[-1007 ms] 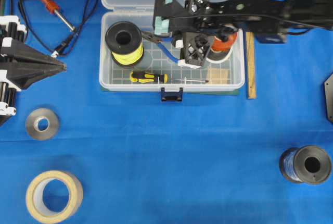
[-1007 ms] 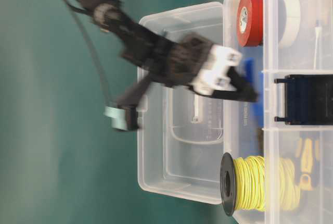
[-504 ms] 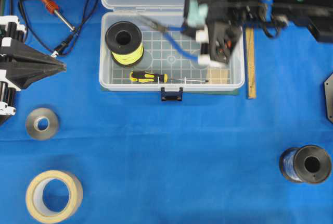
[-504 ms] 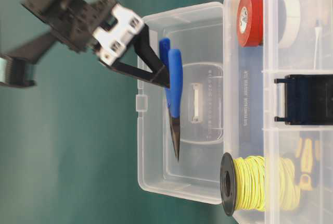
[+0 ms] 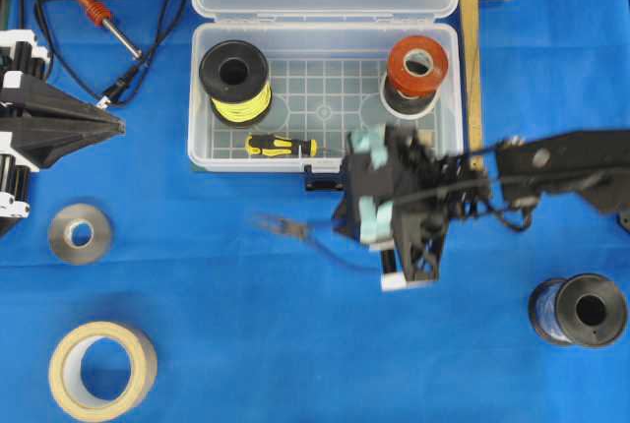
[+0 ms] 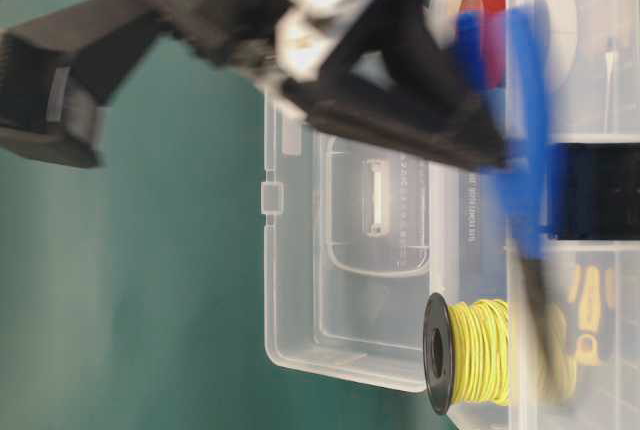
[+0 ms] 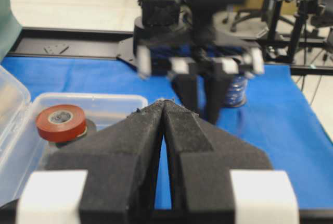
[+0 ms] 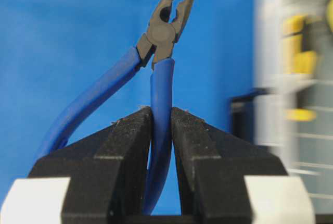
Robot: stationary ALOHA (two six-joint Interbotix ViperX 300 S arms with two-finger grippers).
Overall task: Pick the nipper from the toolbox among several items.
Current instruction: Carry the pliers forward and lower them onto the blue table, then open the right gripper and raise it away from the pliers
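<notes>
My right gripper (image 5: 366,209) is shut on one blue handle of the nipper (image 5: 281,227) and holds it over the blue cloth just in front of the toolbox (image 5: 202,148). In the right wrist view the handle sits clamped between the fingers (image 8: 132,146), and the nipper's (image 8: 165,28) dark pointed jaws point away. The toolbox stands open and holds the yellow wire spool (image 5: 234,79), the red tape on the white tape (image 5: 416,67) and the screwdriver (image 5: 281,146). The tan block is mostly hidden behind the arm. My left gripper (image 5: 116,126) is shut and empty at the left edge.
A soldering iron (image 5: 94,10) with its cable lies at the back left. A grey tape roll (image 5: 79,234) and a tan tape roll (image 5: 101,371) lie front left. A dark wire spool (image 5: 579,311) stands front right. A wooden mallet (image 5: 475,79) lies right of the toolbox.
My right gripper has lifted the nipper out of the toolbox, swung it up by the lid, then carried it forward over the front wall to above the cloth. The left arm has not moved.
</notes>
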